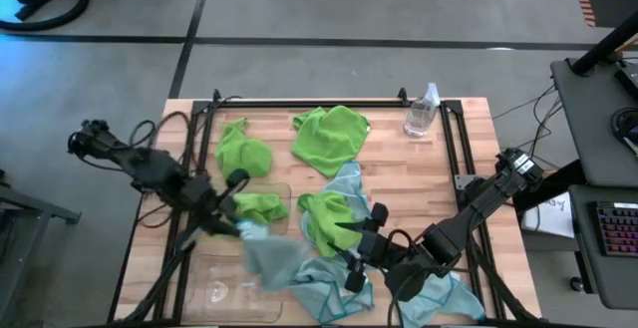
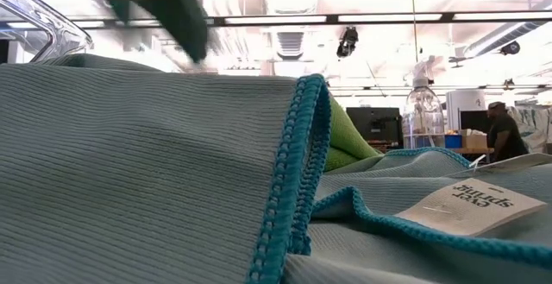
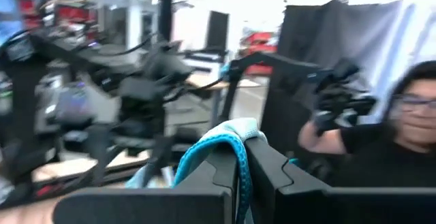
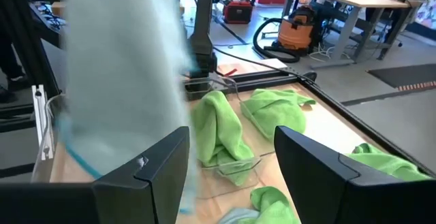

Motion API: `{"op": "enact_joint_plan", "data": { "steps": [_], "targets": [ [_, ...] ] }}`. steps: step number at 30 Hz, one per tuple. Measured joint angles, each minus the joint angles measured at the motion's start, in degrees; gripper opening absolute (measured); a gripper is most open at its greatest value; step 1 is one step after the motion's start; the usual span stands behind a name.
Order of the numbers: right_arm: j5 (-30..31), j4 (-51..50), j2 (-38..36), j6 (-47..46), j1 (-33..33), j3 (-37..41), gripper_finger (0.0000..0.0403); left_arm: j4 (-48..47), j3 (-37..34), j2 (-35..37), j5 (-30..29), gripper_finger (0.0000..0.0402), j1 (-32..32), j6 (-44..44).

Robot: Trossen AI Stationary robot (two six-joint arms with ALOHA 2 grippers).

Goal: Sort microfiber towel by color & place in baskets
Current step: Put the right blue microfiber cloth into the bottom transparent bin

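Observation:
My left gripper (image 1: 242, 230) is shut on a pale blue towel (image 1: 274, 260), held up over the table's near left part. My right gripper (image 1: 348, 253) stands open beside it, above a green towel (image 1: 324, 216) and blue towels (image 1: 334, 293), with nothing between its fingers (image 4: 163, 166). One clear basket (image 1: 282, 190) holds a green towel (image 1: 257, 206). A second clear basket (image 1: 214, 290) lies at the near left. Two more green towels (image 1: 242, 152) (image 1: 330, 134) lie spread on the far part of the table. My left gripper pinches the pale blue towel between its two fingers (image 3: 272, 173). A bunched fold with its teal hem (image 3: 208, 146) bulges out past the fingertips. The fingers point about level. The rest of the towel (image 1: 277, 263) hangs below the gripper; whether its lower end touches anything I cannot tell.
A clear spray bottle (image 1: 422, 112) stands at the far right of the table. A blue towel with a white tag (image 2: 474, 206) lies right in front of the low camera. More blue cloth (image 1: 449, 293) lies under the right arm. A person (image 3: 395, 135) sits beyond the table.

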State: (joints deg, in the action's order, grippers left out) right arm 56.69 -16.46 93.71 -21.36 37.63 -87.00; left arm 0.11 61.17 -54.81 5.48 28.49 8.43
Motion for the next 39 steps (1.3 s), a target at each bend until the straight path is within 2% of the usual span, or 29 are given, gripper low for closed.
{"op": "enact_joint_plan", "data": {
  "steps": [10, 18, 21, 24, 27, 30, 33, 39],
  "targets": [
    [-0.05, -2.83, 0.0, -4.94, 0.15, 0.0, 0.0212, -2.95, 0.0, 5.18, -0.37, 0.0, 9.15, -0.16],
    [-0.09, -3.85, 0.0, -5.76, 0.13, 0.0, 0.0212, -9.71, 0.0, 3.12, -1.82, 0.0, 15.03, -0.17],
    [-0.07, -3.85, 0.0, -5.76, 0.13, 0.0, 0.0212, -12.09, 0.0, 1.39, -6.73, 0.0, 17.11, 0.37],
    [-0.07, -3.85, 0.0, -5.76, 0.13, 0.0, 0.0212, -15.61, 0.0, -0.42, -14.49, 0.0, 18.69, 2.92],
    [-0.07, -3.85, 0.0, -5.89, 0.13, 0.0, 0.0212, -20.75, 0.0, -2.22, -21.44, 0.0, 19.49, 8.56],
    [-0.07, -3.96, 0.0, -7.54, 0.13, 0.0, 0.0212, -25.31, 0.0, -4.14, -24.87, 0.0, 19.52, 15.64],
    [-0.08, -4.27, 0.0, -8.32, 0.13, 0.0, 0.0212, -26.17, 0.0, -5.95, -25.25, 0.0, 19.52, 17.71],
    [-0.11, -4.29, 0.0, -8.68, 0.24, 0.0, 0.0212, -26.06, 0.0, -8.84, -20.91, 0.0022, 19.54, 17.84]
  ]
}}
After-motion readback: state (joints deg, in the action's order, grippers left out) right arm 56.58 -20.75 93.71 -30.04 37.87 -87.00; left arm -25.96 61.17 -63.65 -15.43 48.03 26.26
